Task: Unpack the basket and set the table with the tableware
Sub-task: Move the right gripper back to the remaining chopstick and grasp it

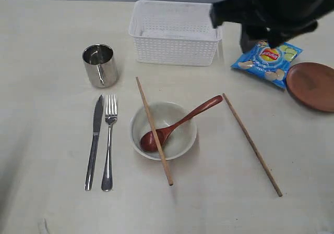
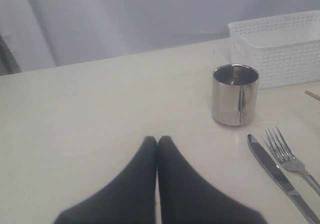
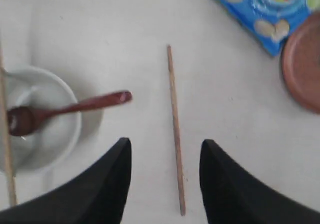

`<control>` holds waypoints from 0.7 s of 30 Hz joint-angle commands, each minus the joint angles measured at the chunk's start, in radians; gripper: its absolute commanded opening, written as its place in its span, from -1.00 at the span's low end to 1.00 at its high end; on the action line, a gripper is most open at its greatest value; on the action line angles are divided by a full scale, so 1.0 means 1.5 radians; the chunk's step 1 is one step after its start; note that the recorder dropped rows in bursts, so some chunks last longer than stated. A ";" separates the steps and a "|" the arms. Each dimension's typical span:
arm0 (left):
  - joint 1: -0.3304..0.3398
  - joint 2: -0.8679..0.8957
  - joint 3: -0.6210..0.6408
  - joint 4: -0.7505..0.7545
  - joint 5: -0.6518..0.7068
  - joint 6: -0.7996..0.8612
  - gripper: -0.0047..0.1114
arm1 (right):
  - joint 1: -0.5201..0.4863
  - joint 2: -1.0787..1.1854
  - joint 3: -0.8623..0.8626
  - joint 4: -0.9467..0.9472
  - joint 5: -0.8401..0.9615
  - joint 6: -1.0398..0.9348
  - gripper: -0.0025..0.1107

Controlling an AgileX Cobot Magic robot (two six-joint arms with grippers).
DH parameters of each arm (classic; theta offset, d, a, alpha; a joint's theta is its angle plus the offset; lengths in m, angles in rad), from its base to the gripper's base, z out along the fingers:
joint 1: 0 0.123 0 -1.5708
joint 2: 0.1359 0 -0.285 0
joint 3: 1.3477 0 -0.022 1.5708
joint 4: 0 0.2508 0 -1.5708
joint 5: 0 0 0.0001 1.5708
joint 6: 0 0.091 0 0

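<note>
The white basket (image 1: 174,33) stands at the back of the table (image 1: 47,114) and looks empty. Laid out are the steel mug (image 1: 100,64), knife (image 1: 94,140), fork (image 1: 108,140) and off-white bowl (image 1: 180,140) holding the wooden spoon (image 1: 180,121). One chopstick (image 1: 154,131) lies across the bowl; the other chopstick (image 3: 175,129) lies apart on the table. My right gripper (image 3: 166,144) hovers open above this second chopstick's end, not touching it. The brown plate (image 1: 313,85) sits at the right edge. My left gripper (image 2: 157,140) is shut and empty, short of the mug (image 2: 235,94).
A blue crisp bag (image 1: 266,59) lies between basket and plate, partly under my dark right arm (image 1: 271,12). In the left wrist view the knife (image 2: 275,171) and fork (image 2: 290,159) lie beside the gripper, with the basket (image 2: 280,44) behind the mug.
</note>
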 commanded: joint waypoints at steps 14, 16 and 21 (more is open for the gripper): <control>0.002 -0.002 0.001 -0.006 0.000 0.000 -0.92 | -0.164 0.136 0.307 0.219 -0.275 -0.335 -0.22; 0.002 -0.002 0.001 -0.006 0.000 0.000 -0.92 | -0.164 0.164 0.307 0.217 -0.294 -0.348 -0.22; 0.002 -0.002 0.001 -0.006 0.000 0.000 -0.92 | -0.164 0.219 0.307 0.192 -0.332 -0.365 -0.22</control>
